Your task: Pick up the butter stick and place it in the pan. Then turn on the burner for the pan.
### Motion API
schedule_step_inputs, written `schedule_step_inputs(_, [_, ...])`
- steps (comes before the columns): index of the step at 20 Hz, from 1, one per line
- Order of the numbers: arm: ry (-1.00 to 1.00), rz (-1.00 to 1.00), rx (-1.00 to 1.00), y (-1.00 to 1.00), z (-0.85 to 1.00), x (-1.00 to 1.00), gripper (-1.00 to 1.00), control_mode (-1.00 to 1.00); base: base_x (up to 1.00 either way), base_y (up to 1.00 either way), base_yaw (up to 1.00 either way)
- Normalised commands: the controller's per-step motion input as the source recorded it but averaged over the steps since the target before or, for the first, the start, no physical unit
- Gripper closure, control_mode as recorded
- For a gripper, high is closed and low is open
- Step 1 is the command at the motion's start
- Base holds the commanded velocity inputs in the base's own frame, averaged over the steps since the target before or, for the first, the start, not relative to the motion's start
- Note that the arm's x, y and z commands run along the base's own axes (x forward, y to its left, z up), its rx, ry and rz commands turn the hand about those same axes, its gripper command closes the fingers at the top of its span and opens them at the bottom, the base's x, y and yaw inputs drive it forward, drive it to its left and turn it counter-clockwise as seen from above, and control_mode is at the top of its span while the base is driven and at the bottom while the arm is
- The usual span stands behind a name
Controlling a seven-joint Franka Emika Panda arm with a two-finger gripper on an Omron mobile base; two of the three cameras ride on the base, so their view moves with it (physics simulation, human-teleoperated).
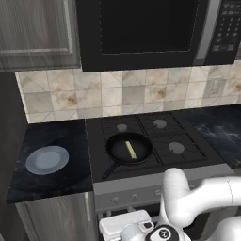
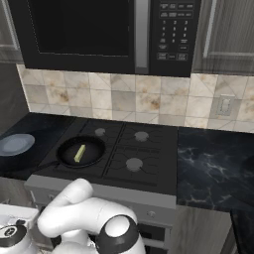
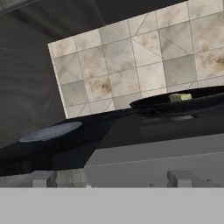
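The pale-yellow butter stick [image 1: 130,149] lies inside the round black pan [image 1: 117,153] on the stove's front left burner; it also shows as the butter stick [image 2: 80,153] in the pan [image 2: 67,156]. From the hand view, looking across from a little above counter height, the butter stick [image 3: 180,97] peeks over the pan's rim [image 3: 153,103]. My gripper [image 3: 112,179] hangs low in front of the stove's front panel, well below and short of the pan. It is open, its fingertips [image 3: 43,178] far apart with nothing between them.
A grey-blue plate [image 1: 47,159] rests on the dark counter left of the stove. Small knobs [image 1: 135,196] line the stove's front panel. Three other burners sit bare. A microwave [image 1: 141,30] hangs above, and dark marble counter [image 2: 213,163] extends to the right.
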Motion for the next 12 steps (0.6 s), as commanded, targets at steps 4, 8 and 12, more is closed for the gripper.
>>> schedule_step_inputs(4, [-0.01,-0.02,0.00,-0.02,-0.18,0.40,-1.00,-1.00,0.00,0.00,0.00])
schedule_step_inputs(8, [-0.02,-0.02,0.02,0.00,-0.16,0.53,-1.00,-1.00,0.00,0.00,0.00])
schedule_step_inputs(12, [-0.03,-0.01,0.03,-0.01,-0.19,0.59,-1.00,-1.00,0.00,0.00,0.00])
